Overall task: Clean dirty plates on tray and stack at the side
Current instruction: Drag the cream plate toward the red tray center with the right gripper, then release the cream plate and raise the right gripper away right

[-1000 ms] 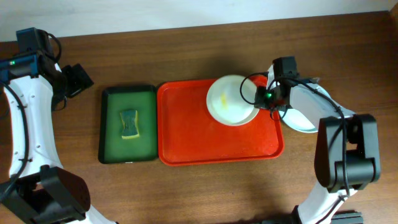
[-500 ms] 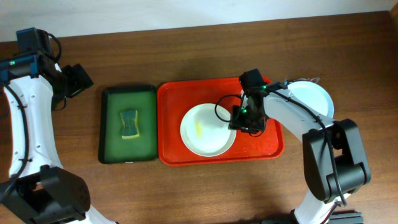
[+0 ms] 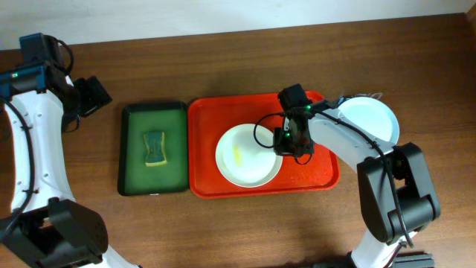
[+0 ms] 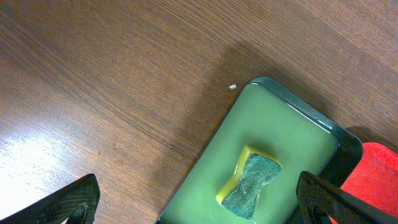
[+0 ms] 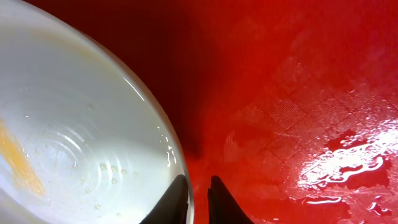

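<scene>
Red plastic fills the middle of the overhead view: the red tray (image 3: 208, 179) lies flat, and the right gripper (image 3: 286, 143) is down over it at the rim of a pale plate (image 3: 249, 160). The plate lies face up on the side of those jaws toward the green tray (image 3: 134, 149). Its short yellow smear (image 3: 238, 154) runs roughly along the tray's short side. Behind the right wrist a second plate (image 3: 370, 119) rests on the wooden table (image 3: 223, 59), just off the tray's corner. The left gripper (image 3: 91, 95) hangs off beyond the green tray. From the left wrist, the left gripper (image 4: 198, 186) is spread wide above the table beside that tray, a yellow-backed sponge (image 4: 252, 180) between its fingers, long axis slanting. From the right wrist, the right gripper (image 5: 198, 199) has its fingers (image 5: 177, 198) drawn nearly together, a sliver of wet tray between them. The plate's rim runs up to the left finger; whether it is pinched I cannot tell.
</scene>
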{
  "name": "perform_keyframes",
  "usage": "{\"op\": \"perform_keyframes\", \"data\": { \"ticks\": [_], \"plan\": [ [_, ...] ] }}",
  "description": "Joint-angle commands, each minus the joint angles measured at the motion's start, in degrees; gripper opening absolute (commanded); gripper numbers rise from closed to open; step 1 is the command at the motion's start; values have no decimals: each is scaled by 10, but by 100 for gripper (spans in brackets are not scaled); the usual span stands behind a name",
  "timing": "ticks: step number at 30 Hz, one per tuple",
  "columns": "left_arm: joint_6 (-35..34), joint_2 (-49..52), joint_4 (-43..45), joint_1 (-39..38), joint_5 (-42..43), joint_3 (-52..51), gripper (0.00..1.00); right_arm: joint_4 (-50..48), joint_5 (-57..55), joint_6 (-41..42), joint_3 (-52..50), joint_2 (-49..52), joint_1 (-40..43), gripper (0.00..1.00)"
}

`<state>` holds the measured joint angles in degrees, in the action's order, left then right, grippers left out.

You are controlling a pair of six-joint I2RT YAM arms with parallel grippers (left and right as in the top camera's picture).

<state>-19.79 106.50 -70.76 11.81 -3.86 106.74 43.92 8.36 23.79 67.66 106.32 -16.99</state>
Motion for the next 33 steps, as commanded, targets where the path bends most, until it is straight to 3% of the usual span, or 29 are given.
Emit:
{"op": "perform_keyframes", "data": {
  "ticks": [1,4,7,8,11,14,20,25,26,28,31,33],
  "plan": [
    [-6,-3,-1,2,0,5,99,2,-22,0,-3,0,-4,13],
    [-6,-3,0,2,0,5,99,7,-15,1,-3,1,-4,23],
    [-6,-3,-1,2,0,5,99,6,-16,0,-6,2,-7,23],
    [-6,-3,-1,2,0,5,99,2,-16,0,-11,2,-7,22],
    [-6,-3,-1,2,0,5,99,-13,-16,1,-20,2,-7,4],
    [-6,-3,-1,2,0,5,99,-38,-16,7,-19,2,-2,4],
    [-6,-3,-1,2,0,5,99,20,-15,-23,24,1,40,7],
    [-6,-3,-1,2,0,5,99,74,-9,-41,76,1,40,48],
    [-6,-3,0,2,0,5,99,96,-10,-50,98,1,41,54],
    [-6,-3,-1,2,0,5,99,162,-9,-58,163,1,55,56],
    [-6,-3,-1,2,0,5,99,255,7,-58,259,1,98,100],
    [-6,-3,-1,2,0,5,99,268,47,-58,291,1,141,99]
  ]
}}
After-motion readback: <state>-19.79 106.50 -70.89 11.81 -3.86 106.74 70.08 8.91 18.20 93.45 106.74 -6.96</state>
